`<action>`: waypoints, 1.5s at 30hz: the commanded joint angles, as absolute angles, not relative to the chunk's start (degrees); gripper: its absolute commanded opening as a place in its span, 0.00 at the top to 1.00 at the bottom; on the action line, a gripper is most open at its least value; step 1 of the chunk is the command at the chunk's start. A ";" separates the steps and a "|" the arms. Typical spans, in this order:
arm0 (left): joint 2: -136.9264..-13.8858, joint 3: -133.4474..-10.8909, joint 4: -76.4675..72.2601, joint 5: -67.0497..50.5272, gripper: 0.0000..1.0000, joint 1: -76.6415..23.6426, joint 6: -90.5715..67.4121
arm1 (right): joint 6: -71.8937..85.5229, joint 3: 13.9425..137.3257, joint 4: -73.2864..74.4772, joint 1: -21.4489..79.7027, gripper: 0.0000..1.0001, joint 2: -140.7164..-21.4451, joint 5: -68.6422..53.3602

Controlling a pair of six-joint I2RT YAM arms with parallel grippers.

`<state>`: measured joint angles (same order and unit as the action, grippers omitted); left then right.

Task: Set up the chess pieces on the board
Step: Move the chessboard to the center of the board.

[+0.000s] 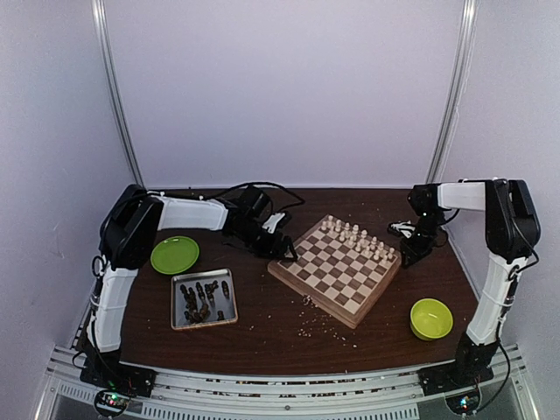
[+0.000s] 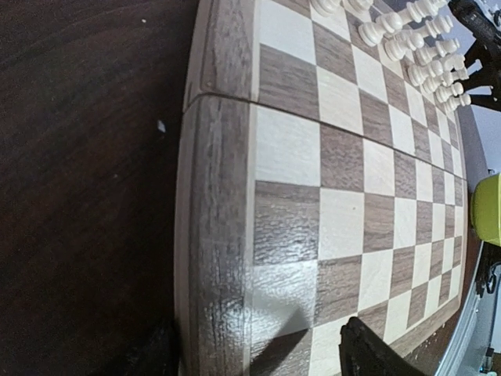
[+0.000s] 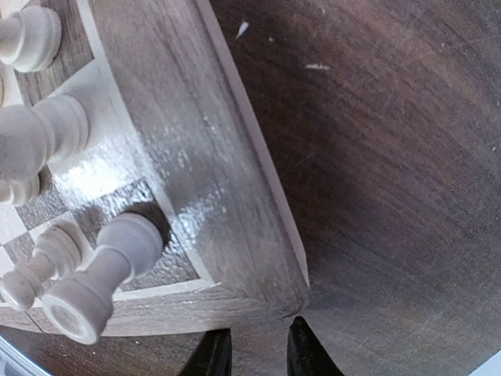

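Note:
The board [image 1: 337, 273] lies angled at the table's middle, with pale chessmen [image 1: 359, 238] in two rows along its far right side. The dark chess pieces [image 1: 201, 297] lie jumbled in a silver tray [image 1: 178, 322] to the left. My left gripper [image 1: 284, 249] is at the board's left corner. It is open in the left wrist view [image 2: 266, 356], straddling the board's tan border [image 2: 215, 235] and holding nothing. My right gripper [image 1: 411, 254] sits low at the board's right corner [image 3: 297, 282]. Its fingers [image 3: 305, 352] stand a narrow gap apart with only table between them. A pale pawn [image 3: 102, 274] stands close by.
A green plate [image 1: 174, 255] sits just beyond the tray's far end. A green bowl [image 1: 431, 318] stands at the front right, also seen from the left wrist [image 2: 489, 207]. Small crumbs [image 1: 311, 306] lie on the dark table in front of the board.

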<state>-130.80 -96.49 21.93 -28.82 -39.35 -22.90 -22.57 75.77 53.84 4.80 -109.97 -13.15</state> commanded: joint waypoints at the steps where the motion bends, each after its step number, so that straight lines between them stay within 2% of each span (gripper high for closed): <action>1: -126.67 -91.67 20.22 -30.72 0.28 -41.54 -24.92 | -22.58 79.75 54.38 5.18 0.75 -112.05 -13.33; 17: -117.60 -80.47 15.31 -29.65 0.29 -47.00 -29.89 | -20.65 88.24 57.78 7.23 0.77 -116.91 -16.40; 24: -113.34 -79.78 21.61 -24.61 0.28 -47.99 -27.59 | -18.86 85.87 59.31 3.19 0.77 -110.63 -17.67; 31: -111.98 -83.21 25.27 -15.66 0.27 -47.24 -25.45 | -13.08 79.38 57.00 -1.94 0.60 -103.83 -27.41; 37: -115.43 -84.48 20.32 -16.73 0.27 -45.65 -30.48 | -12.56 74.44 59.75 -2.21 0.58 -103.03 -37.46; 40: -116.82 -83.89 15.83 -19.45 0.27 -44.93 -33.43 | -14.16 71.70 61.90 -2.20 0.53 -102.03 -42.62; 45: -119.11 -83.80 11.39 -22.77 0.26 -44.15 -35.95 | -13.28 66.86 59.09 -1.05 0.47 -99.50 -40.99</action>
<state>-117.60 -83.35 18.09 -19.49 -44.82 -32.77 -13.47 69.23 59.40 -1.98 -102.91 -38.98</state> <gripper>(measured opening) 0.736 0.523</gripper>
